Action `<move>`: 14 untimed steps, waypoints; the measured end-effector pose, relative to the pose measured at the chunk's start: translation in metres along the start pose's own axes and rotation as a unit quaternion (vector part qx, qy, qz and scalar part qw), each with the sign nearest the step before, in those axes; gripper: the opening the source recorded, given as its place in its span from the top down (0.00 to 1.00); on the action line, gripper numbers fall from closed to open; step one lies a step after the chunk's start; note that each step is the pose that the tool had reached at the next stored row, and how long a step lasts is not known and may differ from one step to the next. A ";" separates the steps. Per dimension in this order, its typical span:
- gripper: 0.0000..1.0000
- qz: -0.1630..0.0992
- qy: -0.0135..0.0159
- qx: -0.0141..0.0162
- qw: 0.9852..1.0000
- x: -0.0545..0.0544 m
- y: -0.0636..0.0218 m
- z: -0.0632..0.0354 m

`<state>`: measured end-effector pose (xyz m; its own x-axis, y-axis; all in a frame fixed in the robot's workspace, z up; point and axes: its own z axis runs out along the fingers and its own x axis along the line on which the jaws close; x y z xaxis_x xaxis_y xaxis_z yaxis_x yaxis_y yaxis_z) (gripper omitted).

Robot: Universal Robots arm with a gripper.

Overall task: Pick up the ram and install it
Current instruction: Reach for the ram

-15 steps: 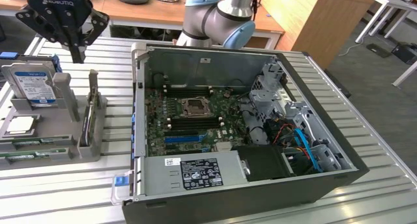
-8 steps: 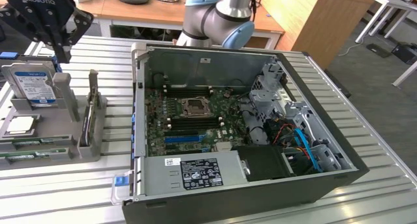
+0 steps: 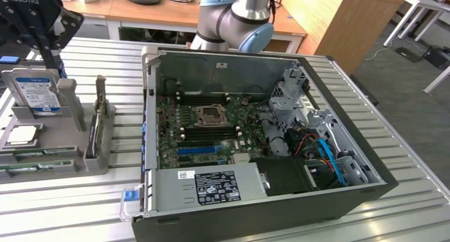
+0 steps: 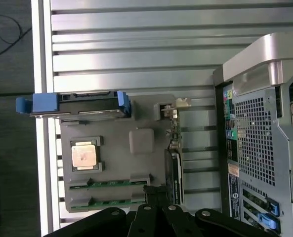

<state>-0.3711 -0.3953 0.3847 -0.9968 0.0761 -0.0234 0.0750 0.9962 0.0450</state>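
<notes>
wrist view: fingers shut and empty above the parts fixture, ram not yet picked up.

the fingers [image 4: 152, 192] are pressed together with nothing between them. they hang over the grey fixture [image 4: 141, 165], nearest one end of the ram [image 4: 111, 183]. the ram sits in its holder slot beside a second green stick [image 4: 109, 201], and a processor [image 4: 85, 155] and a blue-framed hard drive [image 4: 79, 103] share the fixture. in the exterior view the fixture stands on the slatted desk [image 3: 70, 205] at about nine o'clock from the open computer case [image 3: 338, 89]. judging from this, a clean pickup needs the fingers spread wide enough to straddle the stick, centred along its length and square to its thin edge, with a straight lift so it does not bind.
</notes>
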 end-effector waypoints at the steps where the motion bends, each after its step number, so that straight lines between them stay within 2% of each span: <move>1: 0.89 0.000 0.000 0.000 1.000 0.003 -0.0002 0.0001; 14: 0.89 0.000 0.000 0.000 1.000 0.041 -0.0030 0.0023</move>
<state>-0.4120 -0.3951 0.3813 -0.9968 0.0763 -0.0232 0.0752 0.9962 0.0449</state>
